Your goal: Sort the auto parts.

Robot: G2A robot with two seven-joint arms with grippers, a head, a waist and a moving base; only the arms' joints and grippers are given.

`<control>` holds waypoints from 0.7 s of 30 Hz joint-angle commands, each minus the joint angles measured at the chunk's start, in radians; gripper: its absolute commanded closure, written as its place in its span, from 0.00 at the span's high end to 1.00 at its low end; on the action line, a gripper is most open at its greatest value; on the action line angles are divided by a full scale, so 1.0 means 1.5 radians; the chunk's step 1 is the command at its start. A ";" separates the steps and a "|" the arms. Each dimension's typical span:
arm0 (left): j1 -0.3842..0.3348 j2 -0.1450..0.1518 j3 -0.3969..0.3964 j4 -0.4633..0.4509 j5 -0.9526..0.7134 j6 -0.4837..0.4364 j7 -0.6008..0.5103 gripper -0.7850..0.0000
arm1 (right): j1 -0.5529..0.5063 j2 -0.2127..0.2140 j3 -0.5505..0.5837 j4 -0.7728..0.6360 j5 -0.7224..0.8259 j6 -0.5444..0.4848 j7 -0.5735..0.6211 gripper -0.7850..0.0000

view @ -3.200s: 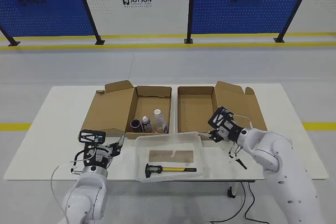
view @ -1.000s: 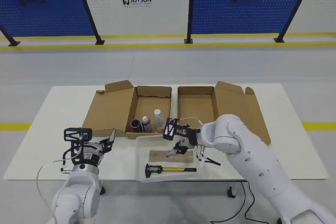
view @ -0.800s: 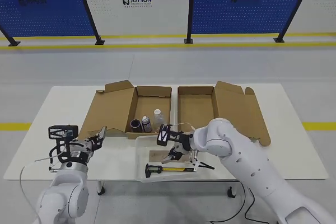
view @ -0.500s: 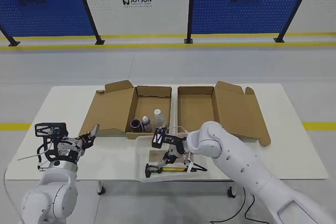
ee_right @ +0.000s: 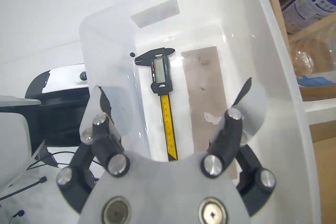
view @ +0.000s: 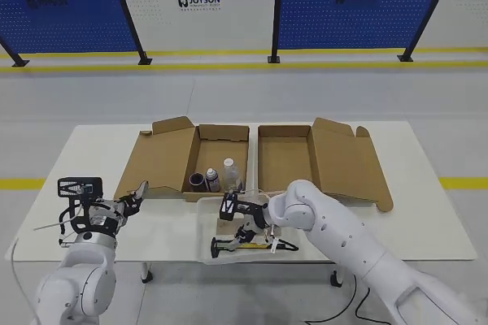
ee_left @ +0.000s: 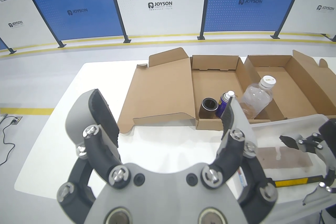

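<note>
A black digital caliper (ee_right: 160, 72) with a yellow beam lies flat in a clear plastic bin (ee_right: 110, 17), next to a brown patch on the bin's floor. My right gripper (ee_right: 173, 89) hangs open well above the caliper's beam, one finger on either side, touching nothing. From above, the right gripper (view: 248, 230) sits over the caliper (view: 221, 244) near the bin's front wall. My left gripper (ee_left: 168, 117) is open and empty above bare table left of the bin, also seen at the table's left front as the left gripper (view: 138, 193).
Two open cardboard boxes stand behind the bin. The left box (view: 228, 146) holds a black cylinder (ee_left: 208, 107), a spray can (ee_left: 225, 104) and a clear bottle (ee_left: 256, 99). The right box (view: 283, 158) has nothing in it. Flaps spread outward on both sides.
My right gripper has moved left and toward the table's front, lowering toward the bin over the caliper. My left arm has drawn back leftward, away from the bin.
</note>
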 commanded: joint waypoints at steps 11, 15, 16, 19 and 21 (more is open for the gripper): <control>0.000 0.000 0.000 0.000 0.000 0.000 0.000 1.00 | 0.018 -0.021 -0.038 -0.059 -0.013 0.156 0.133 1.00; 0.000 0.000 0.000 0.000 0.000 0.000 0.000 1.00 | 0.029 -0.038 -0.053 -0.066 -0.001 0.233 0.174 1.00; 0.000 0.000 0.000 0.000 0.000 0.000 0.000 1.00 | 0.033 -0.042 -0.057 -0.064 0.005 0.241 0.180 1.00; 0.000 0.000 0.000 0.000 0.000 0.000 0.000 1.00 | 0.047 -0.057 -0.072 -0.048 0.023 0.254 0.204 1.00; 0.000 0.000 0.000 0.000 0.000 0.000 0.000 1.00 | 0.054 -0.067 -0.081 -0.028 0.038 0.254 0.208 1.00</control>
